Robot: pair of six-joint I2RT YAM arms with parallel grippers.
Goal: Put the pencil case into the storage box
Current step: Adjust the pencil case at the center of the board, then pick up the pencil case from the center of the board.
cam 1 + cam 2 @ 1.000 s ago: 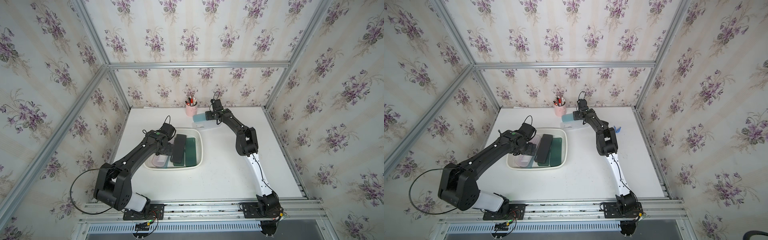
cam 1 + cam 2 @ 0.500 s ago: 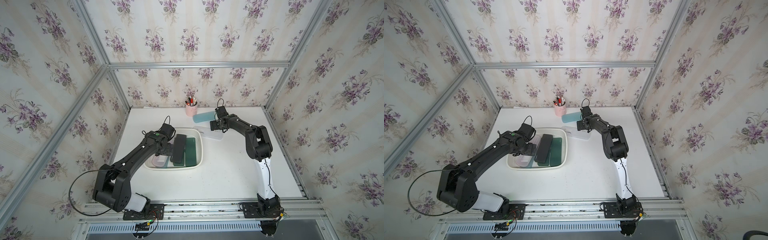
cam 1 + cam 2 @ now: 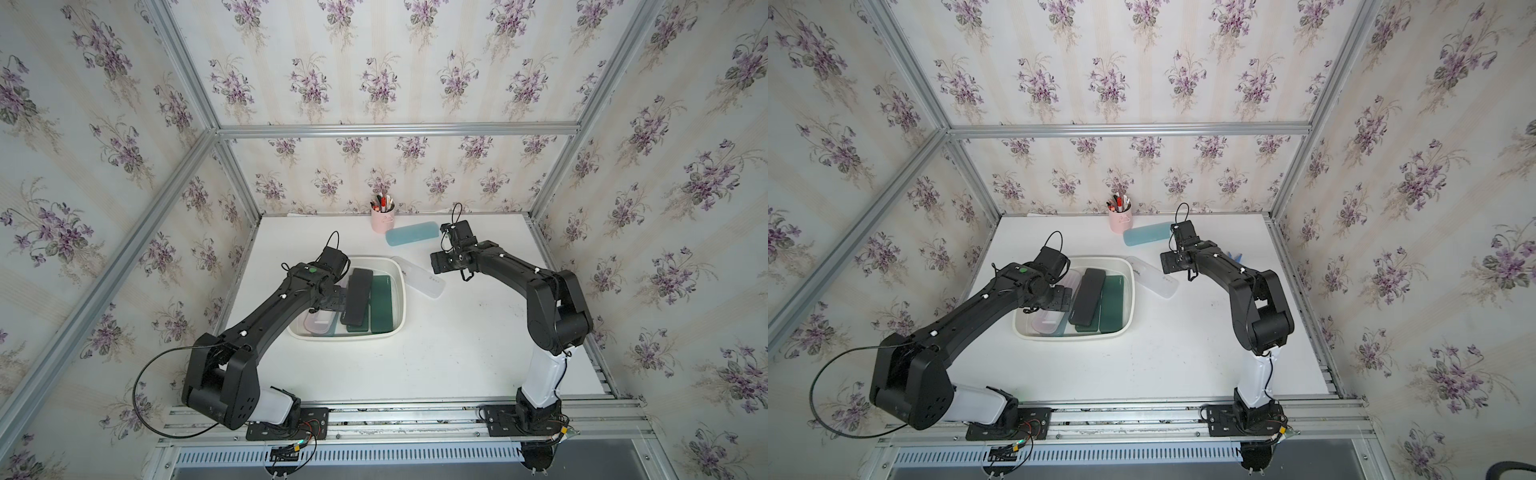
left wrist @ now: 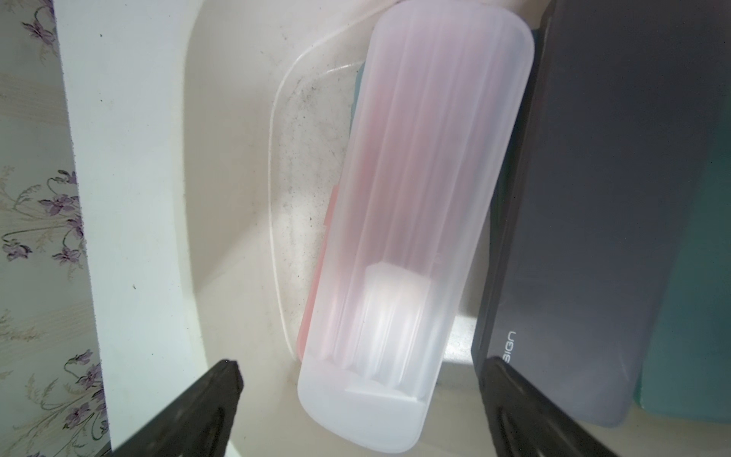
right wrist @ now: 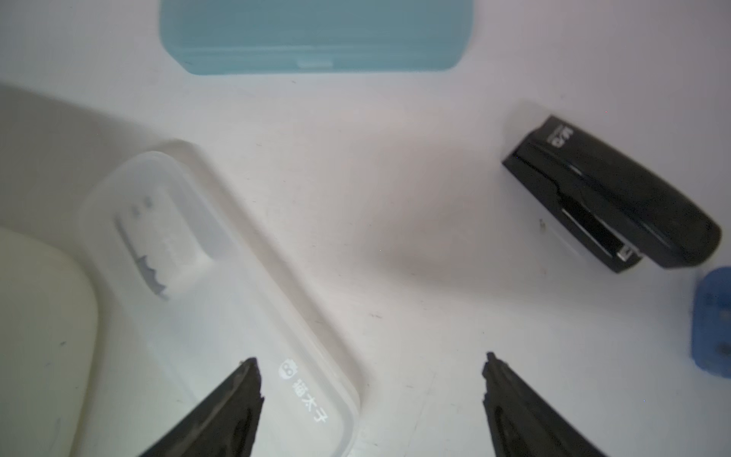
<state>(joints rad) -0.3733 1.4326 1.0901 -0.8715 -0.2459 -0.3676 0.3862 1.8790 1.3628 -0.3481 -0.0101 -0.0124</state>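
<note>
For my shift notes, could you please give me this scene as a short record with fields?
In storage box: pink case, black case, green case
On table: clear case beside box; blue case by pen cup; stapler
Left gripper: open, over pink case
Right gripper: open, empty, near clear case

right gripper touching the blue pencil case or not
Apart. The right wrist view shows a wide stretch of bare white table between the blue pencil case and the open right gripper.
</note>
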